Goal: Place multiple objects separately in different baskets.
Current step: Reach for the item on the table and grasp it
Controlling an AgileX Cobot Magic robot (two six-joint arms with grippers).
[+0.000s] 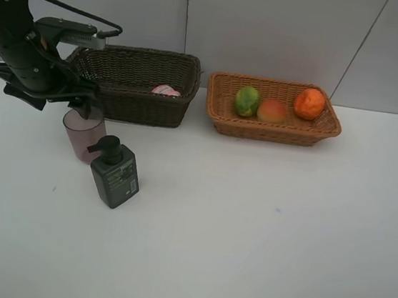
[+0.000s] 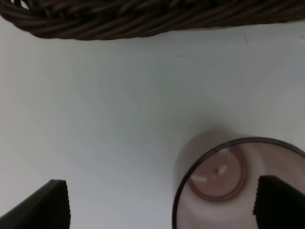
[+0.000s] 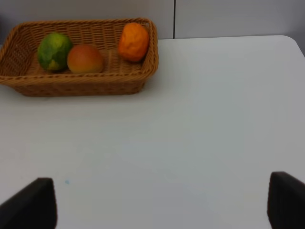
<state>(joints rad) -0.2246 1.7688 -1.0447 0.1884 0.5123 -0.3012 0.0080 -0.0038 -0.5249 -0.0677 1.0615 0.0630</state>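
The left black pincer (image 2: pixel 162 195), jaws wide apart, hangs over the see-through mauve cup (image 1: pixel 83 136) beside the dark green pump bottle (image 1: pixel 115 175). The deep dark brown wicker basket (image 1: pixel 139 104) hides most of a pink bottle (image 1: pixel 166 90); the shallow light wicker basket (image 1: pixel 273 131) holds a green fruit (image 1: pixel 247 100), a red-yellow peach (image 1: pixel 271 111) and an orange (image 1: pixel 309 103). The right black pincer (image 3: pixel 159 195) gapes empty, only its tips showing.

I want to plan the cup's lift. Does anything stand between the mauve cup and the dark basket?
Nothing visible does. Bare table lies between the mauve cup and the dark basket's front wall. The pump bottle stands on the cup's near side, away from the basket.
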